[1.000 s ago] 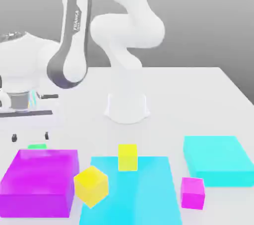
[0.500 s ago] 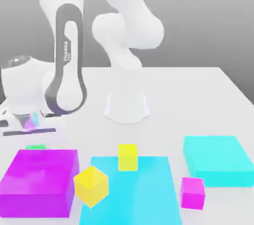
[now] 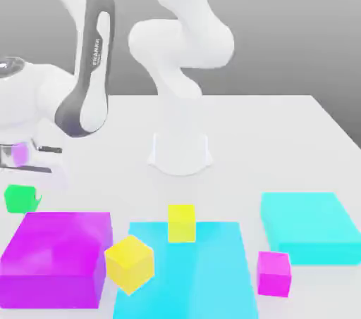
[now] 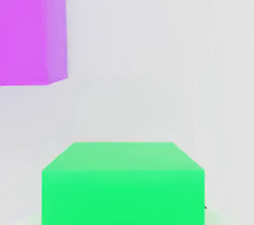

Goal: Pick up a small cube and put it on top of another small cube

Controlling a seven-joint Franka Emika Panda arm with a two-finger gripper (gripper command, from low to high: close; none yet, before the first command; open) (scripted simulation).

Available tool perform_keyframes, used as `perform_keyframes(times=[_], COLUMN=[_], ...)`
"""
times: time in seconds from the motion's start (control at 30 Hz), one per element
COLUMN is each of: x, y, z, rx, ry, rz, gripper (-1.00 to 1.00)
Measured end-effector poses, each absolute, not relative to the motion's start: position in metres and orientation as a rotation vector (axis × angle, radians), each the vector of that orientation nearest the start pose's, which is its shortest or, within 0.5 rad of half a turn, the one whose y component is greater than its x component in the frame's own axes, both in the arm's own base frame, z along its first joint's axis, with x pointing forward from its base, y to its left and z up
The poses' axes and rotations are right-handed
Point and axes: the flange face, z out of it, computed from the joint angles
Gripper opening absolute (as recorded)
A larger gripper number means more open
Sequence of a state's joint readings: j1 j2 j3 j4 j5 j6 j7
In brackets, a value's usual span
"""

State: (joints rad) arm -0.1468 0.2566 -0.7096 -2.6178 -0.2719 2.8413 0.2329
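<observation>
- One bright green small cube (image 3: 21, 200) was in our gripper (image 3: 23, 196), jaws closed on its sides, beyond the big flat purple block (image 3: 56, 240) at the exterior view's left.
- Grasp looked done to us; we judged the step as lift and carry, cube seemingly off the pale table (image 3: 240, 141).
- Target, the small magenta cube (image 3: 273, 274), sat on the table at the exterior view's right, nothing on top.
- Next move, our call: gain height, cross above both yellow cubes (image 3: 181, 223), centre over magenta, lower level, release gently.
</observation>
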Motion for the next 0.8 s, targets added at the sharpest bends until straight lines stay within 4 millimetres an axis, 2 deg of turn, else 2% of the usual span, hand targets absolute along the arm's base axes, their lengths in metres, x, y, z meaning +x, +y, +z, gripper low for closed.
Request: perform_keyframes(times=[0.27, 0.33, 0.47, 0.6, 0.7, 0.8], x=[0.322, 0.355, 0.433, 0.497, 0.525, 0.535], y=[-0.35, -0.332, -0.259, -0.165, -0.091, -0.02], z=[0.204, 0.208, 0.213, 0.219, 0.223, 0.222], rx=[-3.371, -3.477, -3.685, -3.835, -3.874, -3.816], ry=[1.367, 1.215, 0.731, 0.202, -0.182, -0.566], rz=[0.117, 0.119, 0.127, 0.099, 0.075, 0.094], gripper=[-1.0, -1.0, -1.0, -1.0, -1.0, -1.0])
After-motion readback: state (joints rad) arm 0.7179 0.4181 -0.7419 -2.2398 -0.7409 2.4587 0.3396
